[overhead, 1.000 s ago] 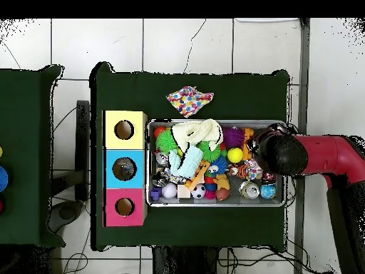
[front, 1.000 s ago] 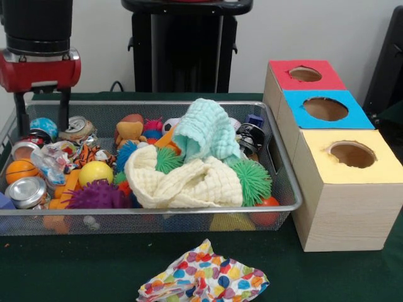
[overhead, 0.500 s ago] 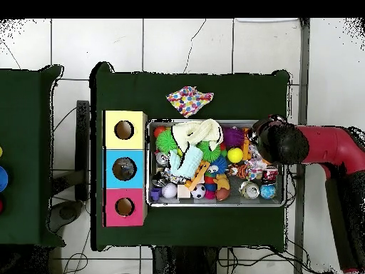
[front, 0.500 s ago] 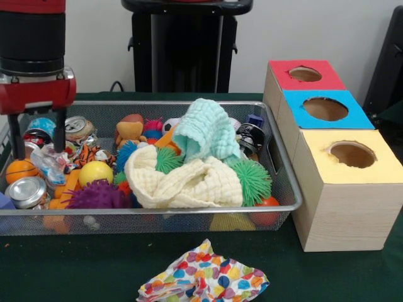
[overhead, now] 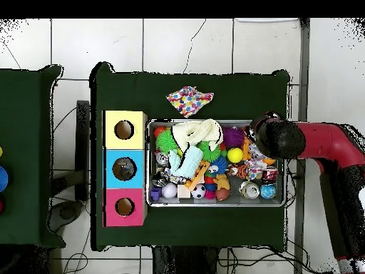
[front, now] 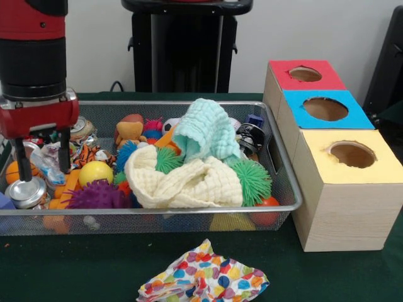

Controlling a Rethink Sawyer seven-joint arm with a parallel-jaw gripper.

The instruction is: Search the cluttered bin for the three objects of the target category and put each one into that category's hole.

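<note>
A wire mesh bin (front: 189, 209) holds a heap of toys, cans and cloths. My gripper (front: 43, 162) is open at the bin's left end, its fingers (front: 63, 151) lowered among the clutter. They straddle a crumpled clear wrapper (front: 47, 168), beside a silver can (front: 25, 192) and an orange basketball (front: 11, 170). A yellow ball (front: 96, 172) and a purple spiky ball (front: 97, 196) lie just to the right. From overhead, the arm's head (overhead: 274, 138) covers the bin's (overhead: 214, 123) upper right corner and hides the fingers.
Mint cloth (front: 204, 131) and cream cloth (front: 182, 181) cover the bin's middle, with green spiky balls (front: 253, 180) beside them. A box with red (front: 305, 73), blue (front: 325, 108) and yellow (front: 352, 154) holes stands to the right. A colourful cloth (front: 201, 280) lies before the bin.
The gripper has come lower into the bin and nearer the front rim, from beside the far cans to above the wrapper and silver can. Its fingers stay apart.
</note>
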